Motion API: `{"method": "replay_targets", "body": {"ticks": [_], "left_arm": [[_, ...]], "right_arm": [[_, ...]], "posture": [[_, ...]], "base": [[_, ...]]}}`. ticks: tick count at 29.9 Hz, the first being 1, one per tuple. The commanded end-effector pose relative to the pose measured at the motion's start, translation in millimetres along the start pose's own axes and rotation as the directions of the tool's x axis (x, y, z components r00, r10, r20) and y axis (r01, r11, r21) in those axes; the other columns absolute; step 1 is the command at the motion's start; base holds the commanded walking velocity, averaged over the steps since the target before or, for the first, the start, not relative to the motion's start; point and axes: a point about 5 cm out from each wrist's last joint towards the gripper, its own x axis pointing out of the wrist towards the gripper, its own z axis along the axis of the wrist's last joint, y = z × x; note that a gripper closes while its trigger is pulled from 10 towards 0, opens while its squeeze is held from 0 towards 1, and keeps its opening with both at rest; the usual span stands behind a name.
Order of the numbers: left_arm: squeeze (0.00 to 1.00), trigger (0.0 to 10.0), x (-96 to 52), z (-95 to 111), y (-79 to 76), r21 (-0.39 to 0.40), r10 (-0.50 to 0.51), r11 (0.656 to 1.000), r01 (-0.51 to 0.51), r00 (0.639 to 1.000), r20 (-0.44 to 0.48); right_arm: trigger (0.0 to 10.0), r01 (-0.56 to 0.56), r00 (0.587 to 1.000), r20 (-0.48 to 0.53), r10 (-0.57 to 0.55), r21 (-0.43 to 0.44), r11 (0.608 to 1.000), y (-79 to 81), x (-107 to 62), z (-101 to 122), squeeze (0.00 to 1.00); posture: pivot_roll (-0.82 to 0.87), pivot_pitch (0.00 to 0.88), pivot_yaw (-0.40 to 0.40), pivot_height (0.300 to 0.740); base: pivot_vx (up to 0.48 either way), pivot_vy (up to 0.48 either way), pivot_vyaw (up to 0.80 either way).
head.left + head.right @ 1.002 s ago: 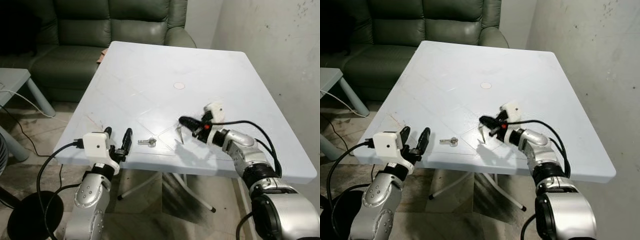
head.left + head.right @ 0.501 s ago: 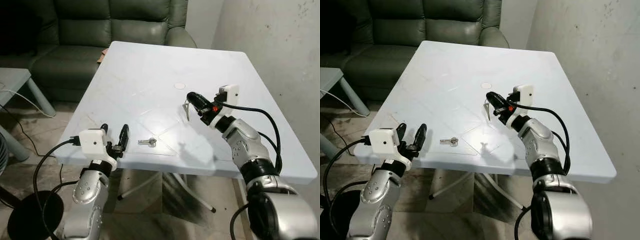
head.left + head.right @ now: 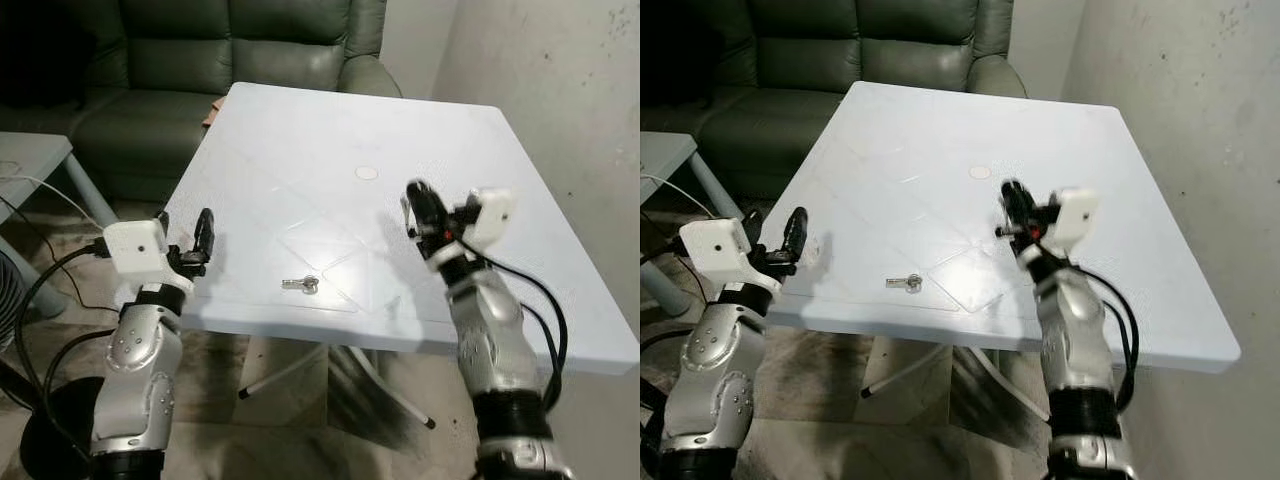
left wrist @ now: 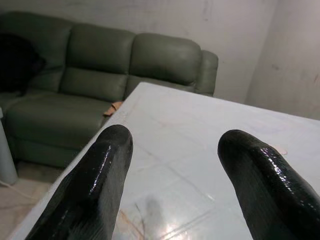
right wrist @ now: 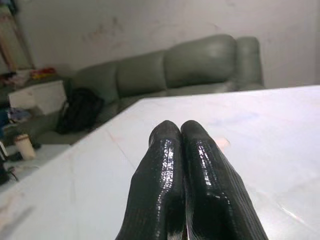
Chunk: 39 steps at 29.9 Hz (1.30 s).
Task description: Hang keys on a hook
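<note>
A key [image 3: 299, 284] is lying on the white worktop [image 3: 300, 140] at 6 o'clock. The left hand [image 3: 190, 240] is hovering spread at 9 o'clock; the right hand [image 3: 417, 206] is pinching closed, raised at 3 o'clock.

White table [image 3: 300, 150] lies open; only a key [image 3: 300, 284] near its front edge

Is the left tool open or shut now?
Open. The left tool shows a wide gap between its two black fingers, with the white plastic table visible between them.

Right hand [image 5: 181, 131] fingers pressed together above white table [image 5: 280, 130]; grasp unclear.
</note>
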Motion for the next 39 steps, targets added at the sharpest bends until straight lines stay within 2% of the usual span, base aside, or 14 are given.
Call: {"method": "replay_targets", "body": {"ticks": [1,7,16,17,19,21,25,30,35,39], "left_arm": [[0.00,10.0,-3.3,-3.0,4.3,-0.021,0.004,1.000,-0.004,1.000,-0.019],[0.00,10.0,-8.3,-10.3,7.2,-0.057,0.018,0.998,-0.021,0.999,-0.045],[0.00,10.0,-12.4,-16.9,8.2,-0.057,0.021,0.998,-0.025,0.998,-0.063],[0.00,10.0,-11.6,-17.5,7.2,-0.060,0.019,0.998,-0.022,0.998,-0.064],[0.00,10.0,-11.3,-17.8,6.7,-0.061,0.017,0.998,-0.021,0.998,-0.065],[0.00,10.0,-6.4,-20.4,6.1,-0.038,-0.002,0.999,-0.001,0.997,-0.075],[0.00,10.0,-1.0,-17.8,6.0,-0.016,-0.022,1.000,0.021,0.997,-0.074],[0.00,10.0,6.7,-12.6,9.3,0.025,-0.077,0.997,0.080,0.994,-0.079],[0.00,10.0,14.6,-6.9,17.6,0.064,-0.080,0.994,0.086,0.994,-0.079],[0.00,10.0,19.1,-2.9,22.5,0.073,-0.041,0.996,0.045,0.997,-0.065]], "right_arm": [[10.0,-0.011,1.000,0.022,0.012,-0.040,0.999,7.3,0.0,5.0,0.00],[10.0,0.011,1.000,-0.007,-0.012,-0.079,0.997,11.0,-9.3,-2.1,0.00],[10.0,0.029,0.999,-0.036,-0.033,-0.097,0.995,10.9,-13.2,-8.3,0.00],[10.0,0.029,0.996,-0.077,-0.039,-0.129,0.991,11.1,-11.7,-13.6,0.00],[10.0,0.029,0.995,-0.094,-0.043,-0.144,0.989,11.2,-11.1,-15.9,0.00],[10.0,0.013,0.995,-0.098,-0.031,-0.176,0.984,14.3,-5.9,-15.6,0.00],[10.0,0.008,0.995,-0.101,-0.026,-0.178,0.984,14.8,-4.1,-15.2,0.00],[10.0,0.009,0.994,-0.105,-0.031,-0.198,0.980,8.7,-2.0,-11.3,0.00],[10.0,-0.015,0.993,-0.120,-0.015,-0.240,0.971,1.8,0.3,-8.3,0.00],[10.0,-0.016,0.992,-0.125,-0.019,-0.276,0.961,-4.1,1.7,-5.4,0.00]], "posture": [[-0.10,0.003,-0.018,0.740],[-0.10,0.000,-0.014,0.740],[-0.10,0.000,-0.016,0.740],[-0.09,0.000,-0.019,0.740],[-0.09,0.000,-0.019,0.740],[-0.09,0.000,-0.019,0.740],[-0.09,0.000,-0.017,0.740],[-0.10,0.000,-0.018,0.740],[-0.10,0.004,-0.010,0.740],[-0.10,0.004,-0.008,0.740]], "base": [[0.000,0.000,0.00],[0.000,0.000,0.00],[0.000,0.000,0.00],[0.000,0.000,0.00],[0.000,0.000,0.00],[0.000,0.000,-0.53],[0.000,0.000,-0.75],[0.000,0.000,-0.76],[0.000,0.000,-0.76],[0.000,0.000,-0.77]]}}
